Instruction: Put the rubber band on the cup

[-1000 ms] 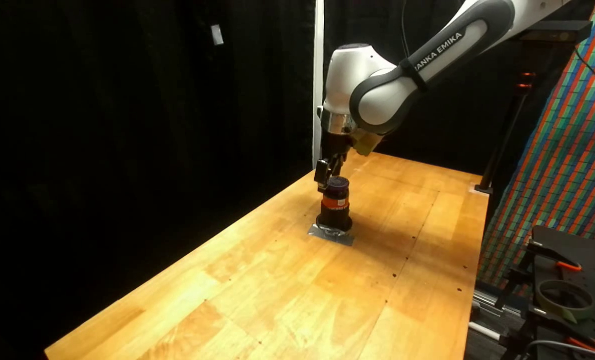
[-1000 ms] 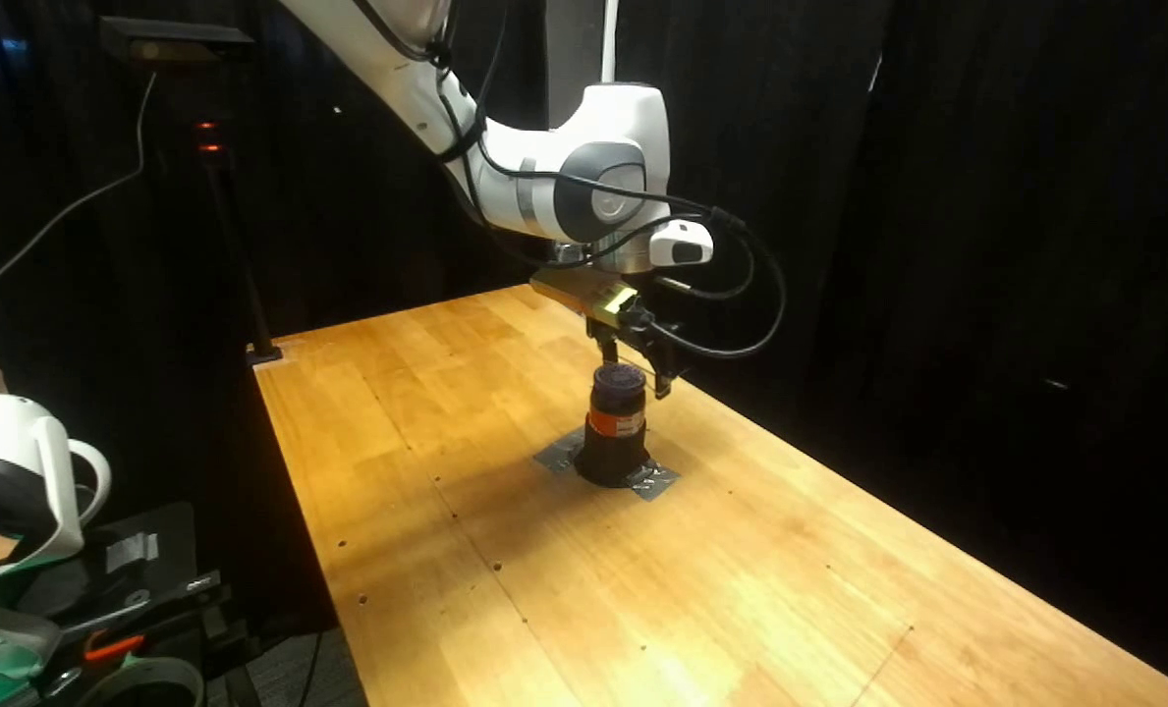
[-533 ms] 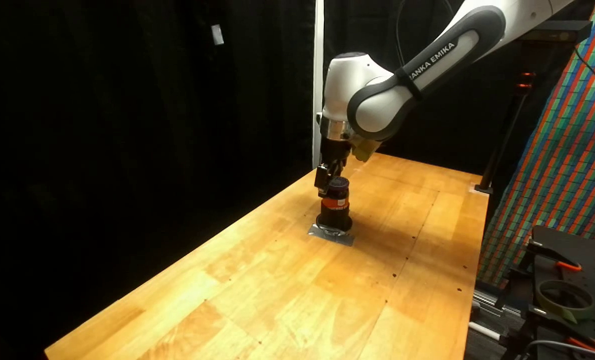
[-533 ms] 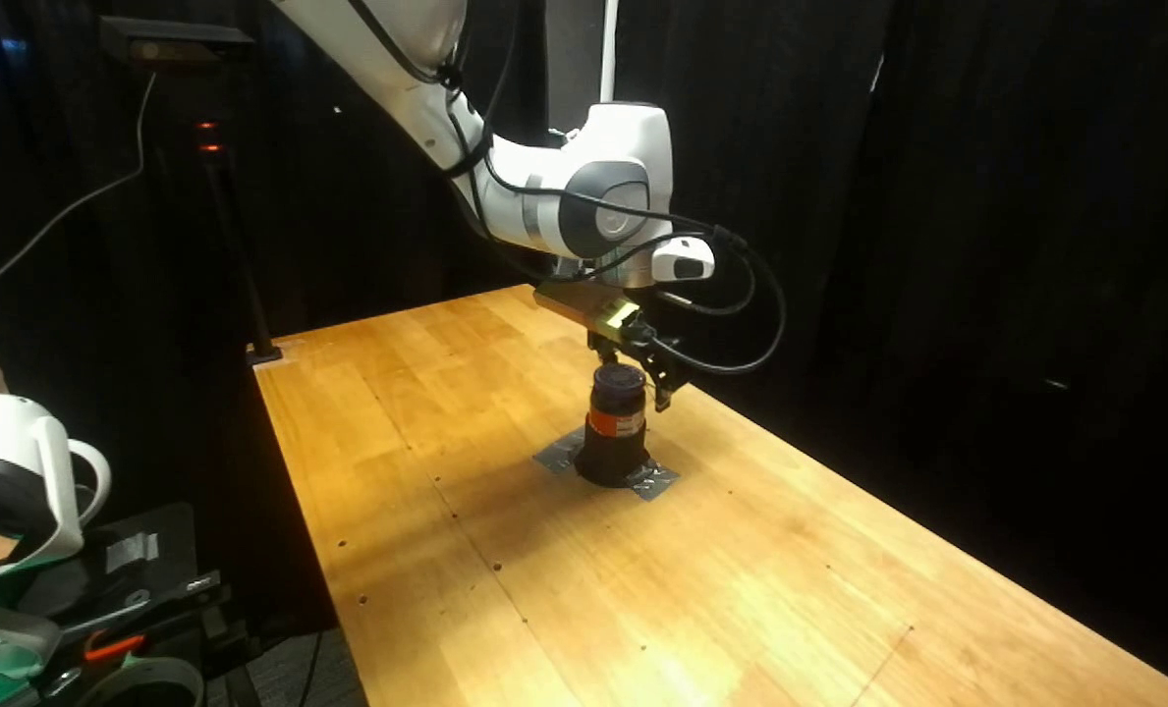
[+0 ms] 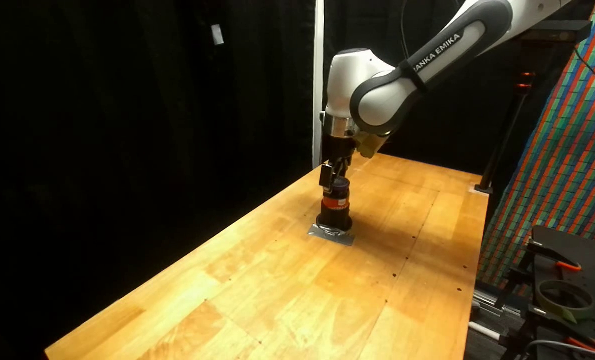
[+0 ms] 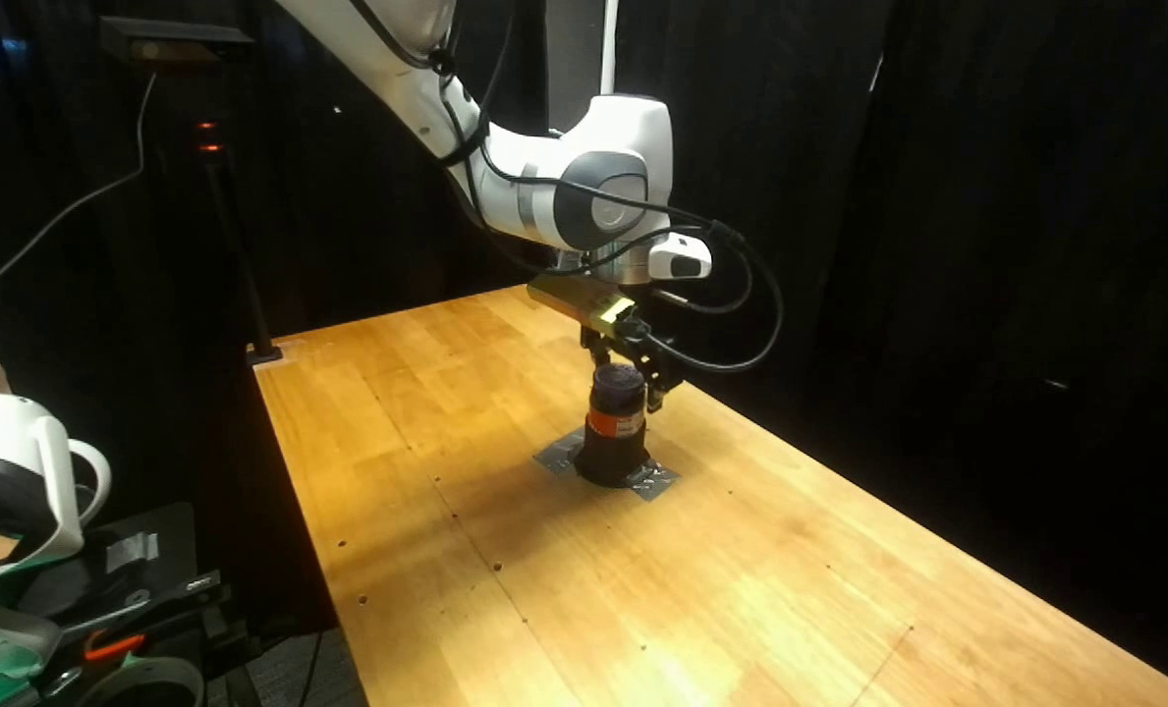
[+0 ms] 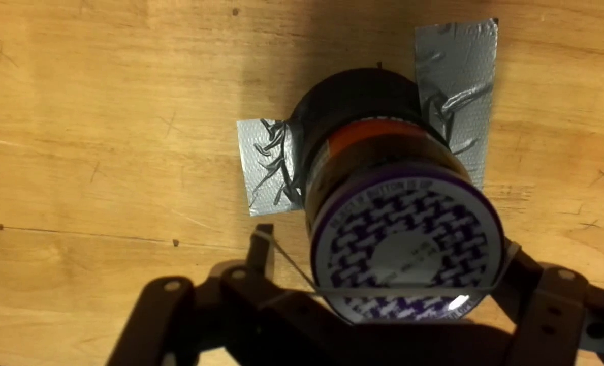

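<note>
The cup (image 5: 336, 203) is a dark jar with an orange-red label and a purple-and-white lid. It stands upright in a black base on the table and shows in both exterior views (image 6: 616, 423) and the wrist view (image 7: 408, 223). My gripper (image 7: 388, 240) is open, its fingertips apart on two sides of the lid, the right one close to its rim. A thin pale rubber band (image 7: 403, 292) is looped over both fingertips. One strand crosses the lid's near part. Another slants from the left fingertip to the rim, where I lose it. The gripper also shows in the exterior views (image 5: 336, 185) (image 6: 627, 383).
Grey tape strips (image 7: 456, 71) hold the base to the wooden table (image 5: 297, 295). A black post (image 5: 505, 135) stands at the table's far corner. A dark cart (image 5: 572, 250) with a tape roll stands beside the table. A cable loop (image 6: 778, 304) hangs from the wrist.
The arm dips over about half a second, then rises slightly, ending a little lower than a second ago. The gripper has shifted slightly sideways over the cup. The cup has not moved.
</note>
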Controlling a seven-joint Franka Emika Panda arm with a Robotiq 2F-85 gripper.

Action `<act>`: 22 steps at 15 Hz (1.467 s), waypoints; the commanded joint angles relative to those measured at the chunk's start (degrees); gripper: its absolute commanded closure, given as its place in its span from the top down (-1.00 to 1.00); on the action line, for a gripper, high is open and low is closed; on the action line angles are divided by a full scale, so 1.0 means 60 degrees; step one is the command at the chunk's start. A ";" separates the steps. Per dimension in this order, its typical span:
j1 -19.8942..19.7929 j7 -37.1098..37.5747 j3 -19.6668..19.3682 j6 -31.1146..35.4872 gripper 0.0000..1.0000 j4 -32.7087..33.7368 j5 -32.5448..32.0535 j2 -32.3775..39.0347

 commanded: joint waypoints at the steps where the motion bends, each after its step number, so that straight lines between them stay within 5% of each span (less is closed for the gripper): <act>1: -0.0218 -0.0287 0.0103 0.0122 1.00 -0.0901 0.0415 -0.0725; 14: -0.0478 -0.0683 0.0227 0.0572 1.00 -0.2676 0.1168 -0.1726; 15: -0.0422 -0.0594 0.0173 0.0828 0.50 -0.2817 0.1076 -0.1773; 17: -0.0320 -0.0391 0.0080 0.1469 0.32 -0.3176 0.0922 -0.1930; 22: -0.0045 0.0083 -0.0231 0.3873 -0.47 -0.4805 0.0415 -0.2722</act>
